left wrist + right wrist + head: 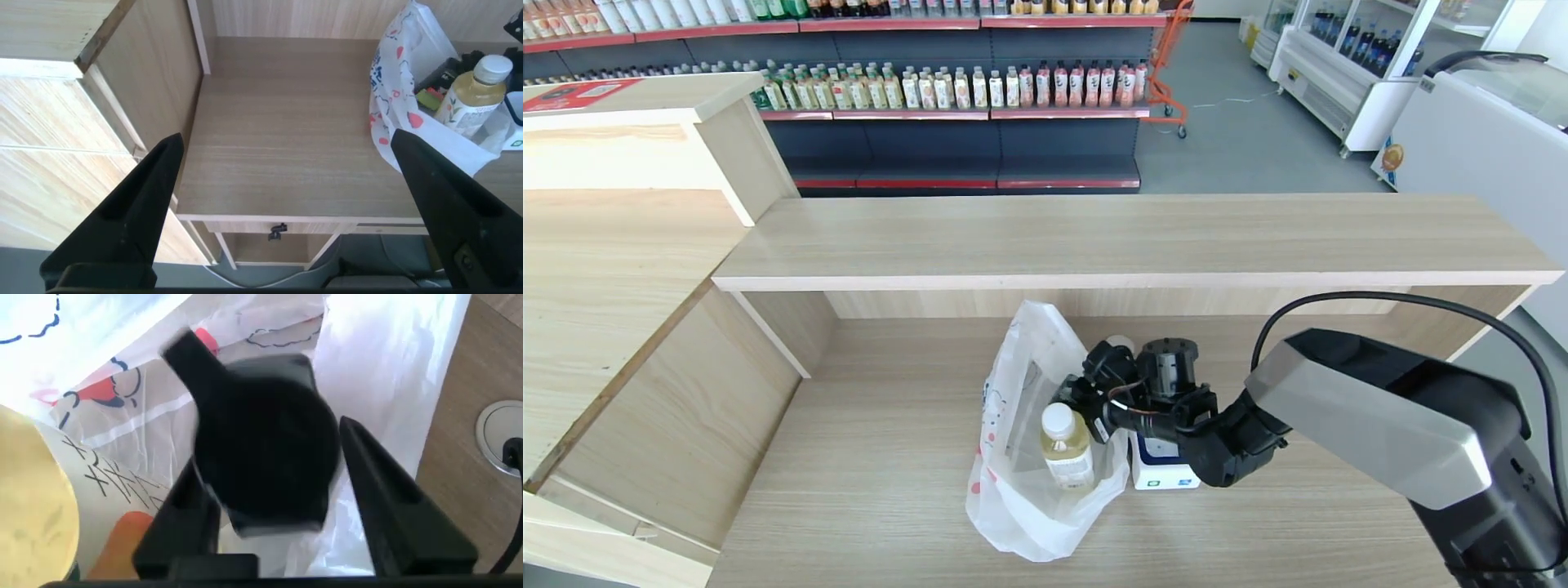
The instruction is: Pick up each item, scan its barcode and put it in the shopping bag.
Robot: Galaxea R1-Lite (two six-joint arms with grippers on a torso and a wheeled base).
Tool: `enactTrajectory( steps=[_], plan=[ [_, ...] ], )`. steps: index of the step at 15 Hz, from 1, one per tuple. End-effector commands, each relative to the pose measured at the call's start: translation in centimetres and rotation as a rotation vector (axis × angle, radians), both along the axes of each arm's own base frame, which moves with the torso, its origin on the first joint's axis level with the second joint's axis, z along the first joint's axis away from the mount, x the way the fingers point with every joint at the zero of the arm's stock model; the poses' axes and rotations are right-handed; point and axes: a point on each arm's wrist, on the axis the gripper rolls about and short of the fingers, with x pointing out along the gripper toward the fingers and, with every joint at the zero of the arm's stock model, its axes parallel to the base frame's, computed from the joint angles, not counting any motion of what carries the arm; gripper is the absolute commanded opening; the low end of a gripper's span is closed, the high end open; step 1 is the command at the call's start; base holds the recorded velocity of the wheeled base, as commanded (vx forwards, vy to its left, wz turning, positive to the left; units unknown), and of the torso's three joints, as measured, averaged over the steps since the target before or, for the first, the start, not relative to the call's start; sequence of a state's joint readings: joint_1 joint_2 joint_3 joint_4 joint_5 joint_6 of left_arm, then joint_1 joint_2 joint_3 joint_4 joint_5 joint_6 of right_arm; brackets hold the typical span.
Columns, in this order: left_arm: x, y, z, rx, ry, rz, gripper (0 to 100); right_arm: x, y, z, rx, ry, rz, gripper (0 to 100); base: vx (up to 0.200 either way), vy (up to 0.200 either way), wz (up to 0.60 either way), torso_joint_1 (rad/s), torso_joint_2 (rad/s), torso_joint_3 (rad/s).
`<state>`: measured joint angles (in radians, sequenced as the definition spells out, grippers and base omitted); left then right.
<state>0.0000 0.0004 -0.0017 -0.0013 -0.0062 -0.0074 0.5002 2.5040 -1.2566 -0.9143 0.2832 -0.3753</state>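
Crinkled white plastic shopping bag (1013, 506) holds a smooth, cylindrical, white-capped bottle (1066, 445).

You have one white plastic bag (1011, 490) standing on one long wooden counter (866, 457). Count one bottle (1067, 447) in it, white-capped with pale yellow drink inside. One black item (270, 392), too blurred to name, shows at the bag's mouth. One white box (1164, 474) stands just beside the bag. You are working with two grippers: the left gripper (286, 139) and the right gripper (270, 449). One round cable hole (500, 433) is set in the counter top. Past the counter you have two shelves of bottles (947, 88), too many to count, one orange trolley (1168, 65) and two low white freezers (1462, 155).
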Motion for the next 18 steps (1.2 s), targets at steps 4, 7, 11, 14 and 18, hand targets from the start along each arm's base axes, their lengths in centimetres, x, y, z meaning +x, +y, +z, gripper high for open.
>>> enactTrajectory(
  steps=[4,7,11,14,18],
  plan=[
    [0.0,0.0,0.0,0.0,-0.001,0.0,100,0.4,-1.2,1.5,0.047,0.013,-0.019,100,0.0,0.0,0.0,0.0,0.0,0.0],
    [0.0,0.0,0.0,0.0,-0.001,0.0,100,-0.8,-3.2,4.7,0.207,0.138,-0.051,100,0.0,0.0,0.0,0.0,0.0,0.0],
    [0.0,0.0,0.0,0.0,-0.001,0.0,100,-2.9,-6.9,5.7,0.233,0.215,-0.074,100,0.0,0.0,0.0,0.0,0.0,0.0],
    [0.0,0.0,0.0,0.0,-0.001,0.0,100,-4.0,-8.4,7.7,0.287,0.239,-0.113,100,0.0,0.0,0.0,0.0,0.0,0.0],
    [0.0,0.0,0.0,0.0,-0.001,0.0,100,-9.8,-10.2,14.7,0.464,0.407,-0.176,100,0.0,0.0,0.0,0.0,0.0,0.0]
  ],
)
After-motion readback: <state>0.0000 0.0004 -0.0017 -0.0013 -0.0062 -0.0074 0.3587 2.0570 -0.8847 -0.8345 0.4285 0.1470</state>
